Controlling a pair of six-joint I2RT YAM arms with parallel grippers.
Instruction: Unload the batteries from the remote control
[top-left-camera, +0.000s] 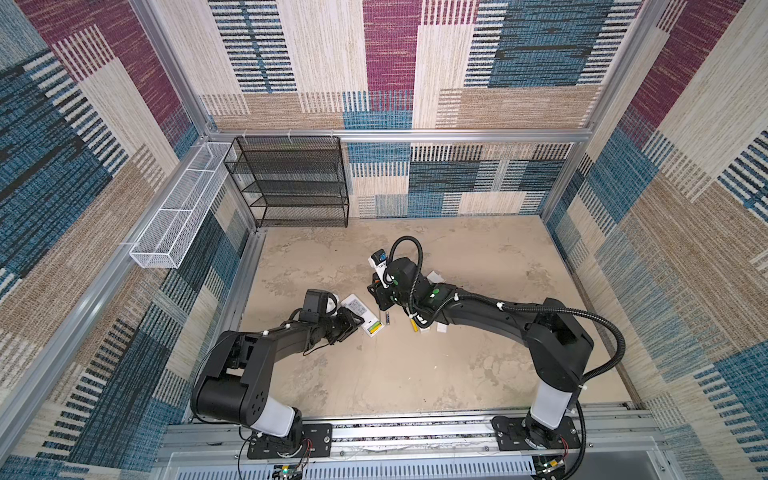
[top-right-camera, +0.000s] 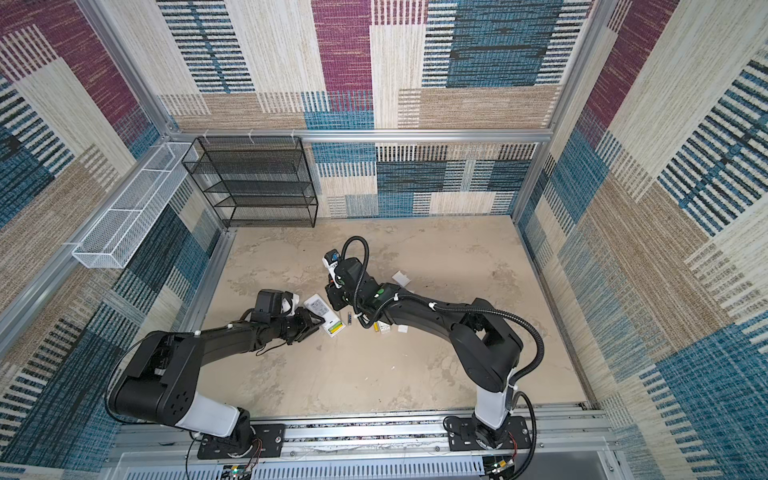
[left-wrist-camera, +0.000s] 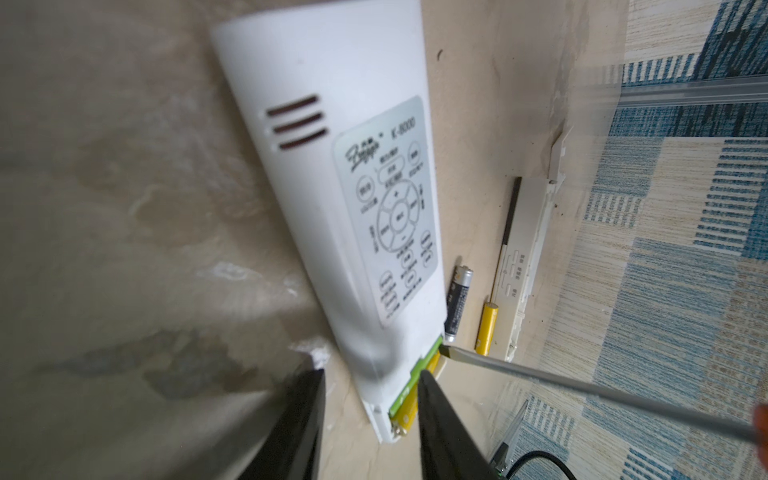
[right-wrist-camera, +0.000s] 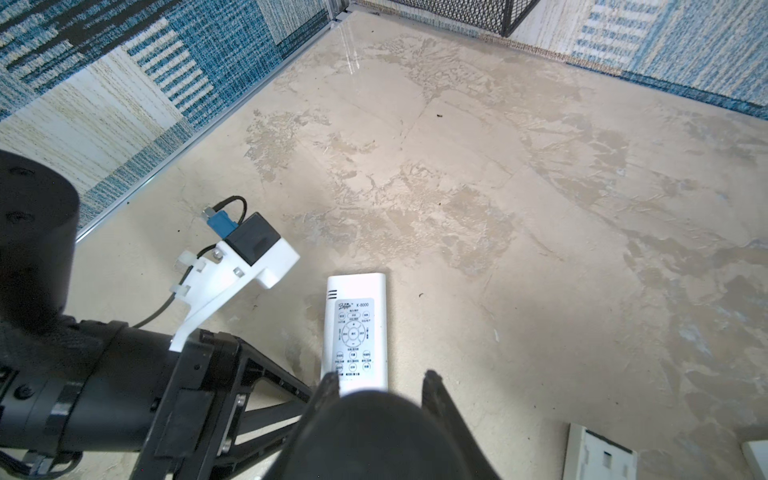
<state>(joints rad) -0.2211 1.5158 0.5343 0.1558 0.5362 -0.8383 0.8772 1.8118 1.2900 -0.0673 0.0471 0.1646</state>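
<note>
Remote (left-wrist-camera: 332, 187): white, lying flat on the tabletop (left-wrist-camera: 124, 208) with its printed label up. The bay at one end is open.
Batteries (left-wrist-camera: 405, 386): two are seated side by side in that open bay, one yellow-green and one yellow.
Dark battery (left-wrist-camera: 459, 301): loose on the tabletop, just beside the remote's long edge near the bay.
Yellow battery (left-wrist-camera: 487, 328): loose on the tabletop, just beyond the dark one and roughly parallel to it.
Left claw (left-wrist-camera: 372, 372): released. Its fingers stand apart on either side of the remote's bay end. A strip of tabletop shows between one finger and the casing, and the other finger overlaps the bay.
Right claw (right-wrist-camera: 380, 376): clenched on the screwdriver (left-wrist-camera: 582, 386), with the dark handle filling the space between its fingers.
Screwdriver tip: the flat blade is at the corner of the bay, by the end of the yellow-green battery. Contact cannot be confirmed.
White panel (left-wrist-camera: 523, 257): long and thin, lying beyond the loose batteries.
Position in both top views: the remote lies mid-tabletop between the two arms.
</note>
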